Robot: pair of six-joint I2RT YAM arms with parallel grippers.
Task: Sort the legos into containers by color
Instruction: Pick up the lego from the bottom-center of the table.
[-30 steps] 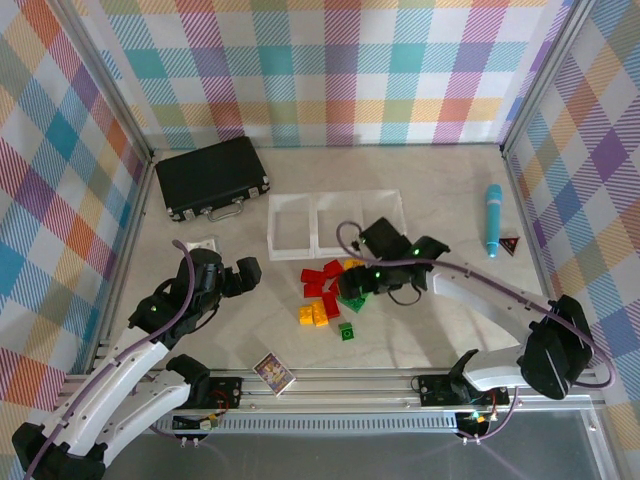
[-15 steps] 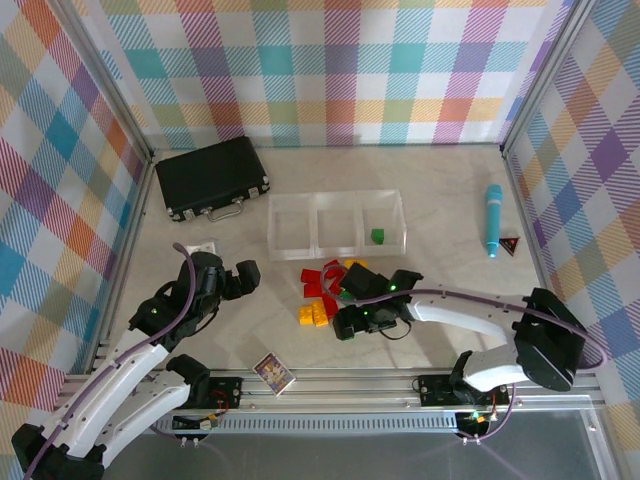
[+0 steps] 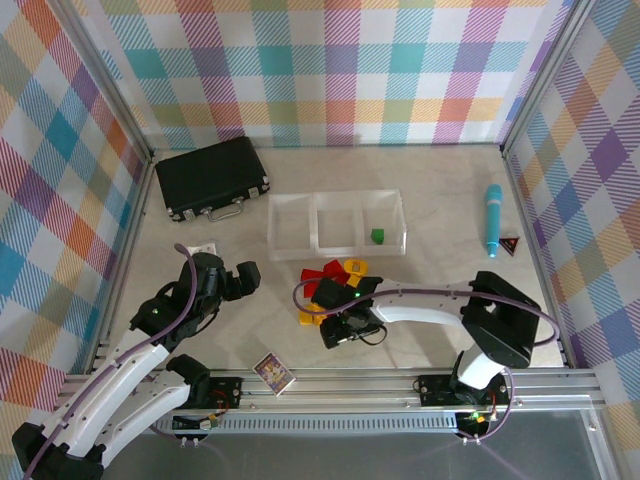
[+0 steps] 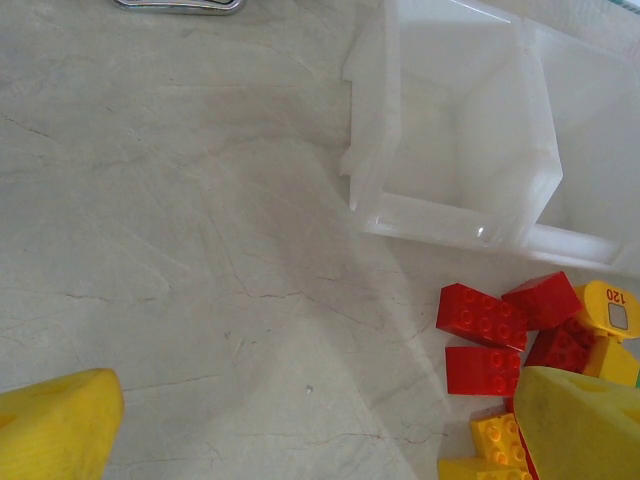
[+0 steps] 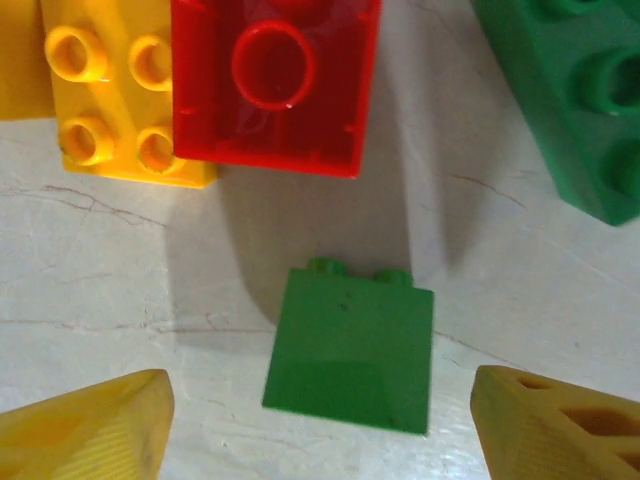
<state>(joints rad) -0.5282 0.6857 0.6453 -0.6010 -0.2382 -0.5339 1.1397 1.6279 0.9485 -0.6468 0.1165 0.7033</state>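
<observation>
Seen from above, the right arm hides part of the legos (image 3: 328, 276). The wrist view cuts off a red brick (image 5: 275, 80), a yellow brick (image 5: 125, 105) and a big green brick (image 5: 570, 110) at its edges. The right gripper (image 5: 322, 445) is spread wide to either side of a small green brick (image 5: 350, 350) lying on the table, its fingertips clear of it. The left gripper (image 4: 320, 425) also gapes empty, left of the pile. In the containers (image 3: 318, 222), the right tray holds a lone green lego (image 3: 378, 236).
</observation>
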